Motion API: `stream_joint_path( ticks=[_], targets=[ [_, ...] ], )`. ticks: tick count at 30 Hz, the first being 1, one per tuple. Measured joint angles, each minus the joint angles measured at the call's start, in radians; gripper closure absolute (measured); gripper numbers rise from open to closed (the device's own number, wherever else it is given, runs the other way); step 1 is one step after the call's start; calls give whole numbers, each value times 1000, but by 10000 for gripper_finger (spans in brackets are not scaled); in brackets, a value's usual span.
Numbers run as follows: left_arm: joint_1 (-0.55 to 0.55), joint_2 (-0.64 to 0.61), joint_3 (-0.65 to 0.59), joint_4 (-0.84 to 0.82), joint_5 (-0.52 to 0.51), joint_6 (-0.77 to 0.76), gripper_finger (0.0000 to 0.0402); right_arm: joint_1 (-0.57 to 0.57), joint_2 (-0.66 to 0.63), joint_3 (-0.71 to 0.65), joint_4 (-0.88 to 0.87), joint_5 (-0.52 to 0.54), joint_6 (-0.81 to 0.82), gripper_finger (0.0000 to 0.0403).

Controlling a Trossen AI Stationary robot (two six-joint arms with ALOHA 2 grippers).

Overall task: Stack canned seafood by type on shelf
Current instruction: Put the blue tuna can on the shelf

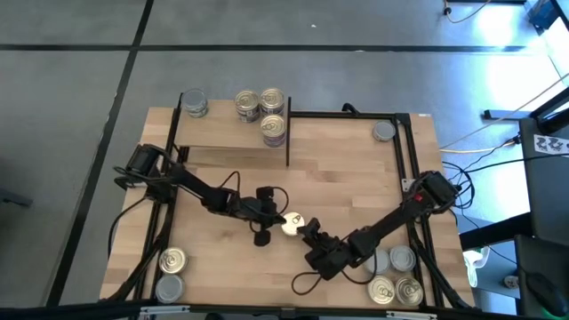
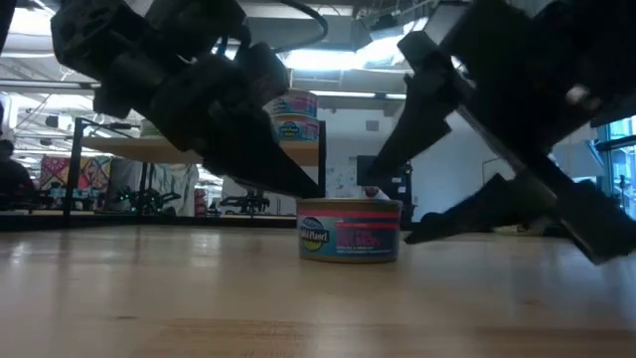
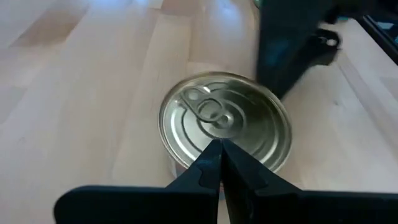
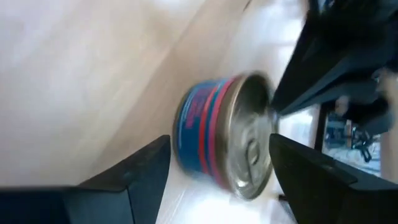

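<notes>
1. Shelf (image 1: 227,135) at the far left of the worktop (image 1: 338,178): carrying four tins — one grey-topped tin (image 1: 194,103) at its left end, three labelled tins (image 1: 264,108) clustered at its right end, at least one stacked per the low view. Sorting judged early.
2. Left to move: one grey tin (image 1: 383,132) far right, two tins (image 1: 169,274) near left, about four tins (image 1: 396,277) near right, plus the tin between the grippers.
3. Salmon tin (image 2: 349,230): mid-worktop, upright, gold pull-tab top, blue-and-red label.
4. Left gripper (image 3: 219,155): fingers clenched, empty, tips over the tin's top.
5. Right gripper (image 4: 217,165): fingers released, straddling the tin, not gripping.
</notes>
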Motion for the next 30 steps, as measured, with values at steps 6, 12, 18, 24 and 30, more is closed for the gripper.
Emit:
stream_joint_path(
  ticks=[6, 12, 18, 24, 30],
  targets=[
    [4, -5, 0, 5, -7, 45, 394, -8, 0, 1, -4, -3, 24, 130],
    [29, 28, 3, 24, -9, 69, 394, -46, -1, 1, -1, -80, 26, 130],
    [55, 34, 4, 27, -17, 22, 394, -75, -1, 1, -2, -103, 26, 130],
    [84, 35, -23, 76, -30, -85, 394, -87, 25, 1, -1, -66, 17, 130],
    [107, 34, -54, 111, -32, -136, 394, -95, 35, 2, 10, -12, -1, 130]
  ],
)
